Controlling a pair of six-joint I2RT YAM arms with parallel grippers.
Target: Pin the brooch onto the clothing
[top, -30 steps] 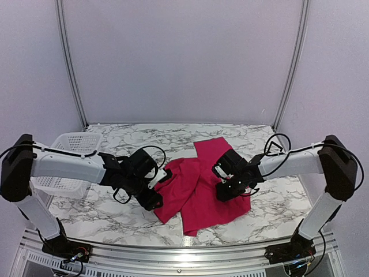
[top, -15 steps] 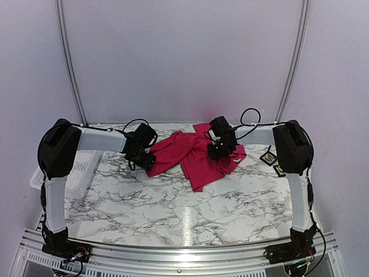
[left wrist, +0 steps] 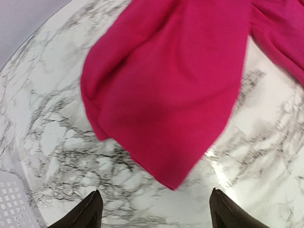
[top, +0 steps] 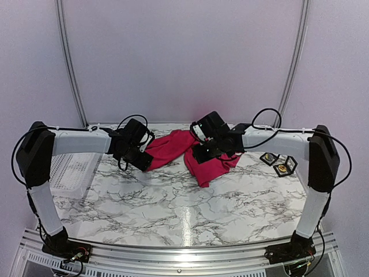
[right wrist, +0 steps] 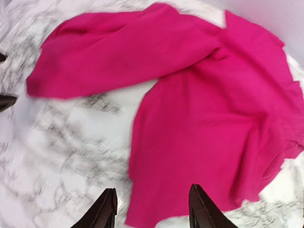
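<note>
We locate the crimson-pink short-sleeved T-shirt of soft fabric (top: 190, 151) at the far middle of the white, grey-veined marble tabletop (top: 184, 210), crumpled and folded over itself, between the two arms.

Left gripper (left wrist: 154, 209): in the left wrist view its two dark fingers (left wrist: 90, 211) stand wide apart with nothing between them. The T-shirt (left wrist: 171, 90) lies ahead of the fingertips. Its nearest folded corner points toward the gap, and a strip of bare marble separates the two.

Right gripper (right wrist: 152, 206): its fingers (right wrist: 199, 209) are partly spread and grip nothing. The T-shirt (right wrist: 204, 118) lies beneath and ahead of them, and its near edge runs through the gap between the fingertips. Whether the tips touch the fabric, we cannot tell.

In the top view, a white perforated plastic basket (top: 69, 170) sits at the left edge. Two small dark square items with yellowish centres (top: 277, 163) lie on the marble to the right of the T-shirt, too small to identify.
</note>
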